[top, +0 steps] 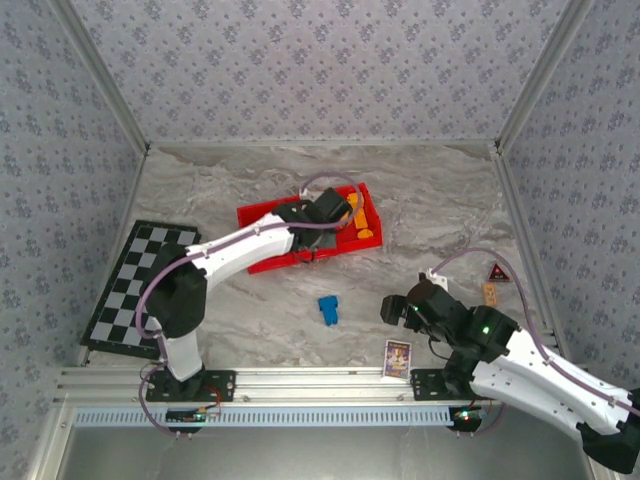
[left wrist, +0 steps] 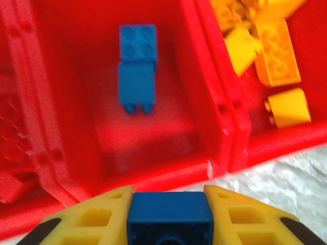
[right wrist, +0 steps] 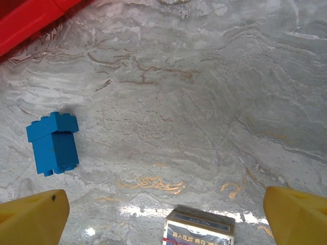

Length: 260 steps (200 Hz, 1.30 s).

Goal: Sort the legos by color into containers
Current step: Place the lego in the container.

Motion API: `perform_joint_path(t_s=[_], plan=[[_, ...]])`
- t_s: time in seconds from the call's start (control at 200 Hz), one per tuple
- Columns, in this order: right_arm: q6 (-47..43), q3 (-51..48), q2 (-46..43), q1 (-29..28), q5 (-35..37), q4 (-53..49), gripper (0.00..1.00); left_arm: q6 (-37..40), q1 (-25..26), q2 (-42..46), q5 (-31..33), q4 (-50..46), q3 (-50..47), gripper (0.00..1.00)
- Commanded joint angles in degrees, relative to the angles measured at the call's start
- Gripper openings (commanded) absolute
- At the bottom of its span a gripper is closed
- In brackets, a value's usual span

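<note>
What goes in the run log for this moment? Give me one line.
left claw: shut on blue lego, above red tray | right claw: open, empty, above table | loose blue lego: on table

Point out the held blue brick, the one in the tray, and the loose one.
held blue brick point(left wrist: 170, 217): left wrist view, its near face.
blue brick in the tray point(left wrist: 137, 84): left wrist view, its smooth side.
loose blue brick point(right wrist: 55, 150): right wrist view, its flat side.
</note>
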<state>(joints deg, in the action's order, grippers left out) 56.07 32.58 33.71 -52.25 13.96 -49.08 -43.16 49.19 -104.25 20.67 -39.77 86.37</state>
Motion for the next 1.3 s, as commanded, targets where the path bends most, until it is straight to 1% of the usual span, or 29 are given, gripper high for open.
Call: perform_joint_path(t_s=[0.0, 0.185, 0.435, 0.585, 0.665, 0.775, 0.85, 0.93, 1.004, 1.079, 1.139, 1.249, 1.294], plan=[[-0.5, 2.2, -1.7, 0.3, 1.9, -2.0, 1.00, 6.1, -3.4, -3.5, 1.6, -3.7, 4.6, 0.28], [0.2, 2.7, -3.6, 0.3, 3.2, -4.9, 1.00, 9.9, -7.4, -9.3, 0.3, -5.0, 12.0, 0.28], [0.9, 2.3, -5.4, 0.3, 3.5, -6.8, 1.00, 12.0, -9.3, -15.0, 1.9, -7.8, 17.6, 0.29], [1.0, 2.1, -5.3, 0.3, 3.4, -6.7, 1.00, 12.4, -9.8, -16.3, 2.1, -8.2, 18.4, 0.34], [1.0, 2.3, -5.3, 0.4, 3.1, -6.9, 1.00, 12.6, -10.0, -16.4, 2.0, -8.2, 18.5, 0.41], [1.1, 2.5, -5.3, 0.4, 2.9, -7.3, 1.00, 13.0, -10.3, -15.7, 1.8, -7.6, 18.1, 0.47], [1.1, 2.5, -5.3, 0.3, 2.9, -7.3, 1.00, 13.1, -10.4, -14.5, 1.9, -6.8, 17.3, 0.49], [1.5, 2.4, -5.3, 0.4, 3.0, -7.4, 1.00, 13.9, -10.5, -12.6, 1.4, -5.1, 15.7, 0.55], [1.6, 2.2, -5.3, 0.4, 3.0, -7.4, 1.00, 15.1, -10.4, -9.8, 0.3, -2.6, 13.2, 0.64], [1.8, 2.0, -5.3, 0.4, 2.9, -7.2, 1.00, 16.7, -10.4, -5.8, -1.7, 0.4, 9.3, 0.77], [2.0, 1.9, -5.4, 0.4, 2.7, -6.8, 1.00, 17.9, -10.4, -2.7, -3.8, 3.8, 6.8, 0.82], [2.4, 1.4, -5.3, 0.4, 2.7, -5.9, 1.00, 18.8, -10.5, 2.3, -7.7, 6.0, 2.7, 0.93], [2.4, 1.3, -5.3, 0.4, 2.7, -5.5, 1.00, 19.3, -10.4, 4.2, -10.4, 7.5, 0.5, 0.97]])
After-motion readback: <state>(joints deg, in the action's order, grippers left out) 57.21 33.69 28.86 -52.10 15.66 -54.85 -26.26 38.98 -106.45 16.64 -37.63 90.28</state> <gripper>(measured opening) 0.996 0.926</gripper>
